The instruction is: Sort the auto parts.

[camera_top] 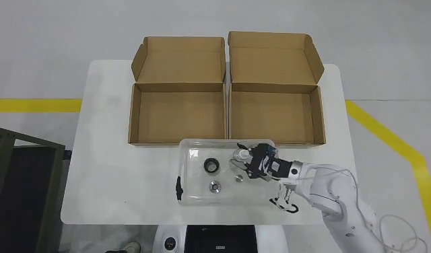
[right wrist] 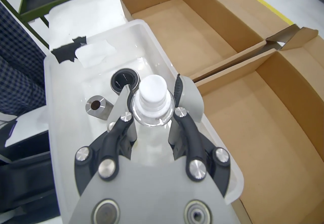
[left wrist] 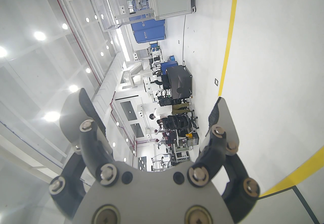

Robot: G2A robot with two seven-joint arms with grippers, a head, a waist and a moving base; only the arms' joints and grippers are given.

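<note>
The right gripper [right wrist: 152, 83] is clamping a white-capped part [right wrist: 152, 94] above the clear bin [right wrist: 141, 22] on the table [camera_top: 108, 152].

Its fingers are pressing on the part's clear neck from both sides, with the white cap sticking out past the fingertips; the part's lower body is hiding behind the gripper. A black ring [right wrist: 125, 81] is lying just beyond the fingertips, and its faint print is too small to read. A metal cylinder [right wrist: 97, 108] is standing just beside one finger. A strip of black tape [right wrist: 67, 51] and a blank-looking white label [right wrist: 95, 53] are sticking to the bin's far wall. Two open cardboard boxes [right wrist: 182, 25] [right wrist: 273, 118] are sitting just beside the bin. The left gripper [left wrist: 152, 98] is pointing into the room, fingers spread wide and holding nothing.
</note>
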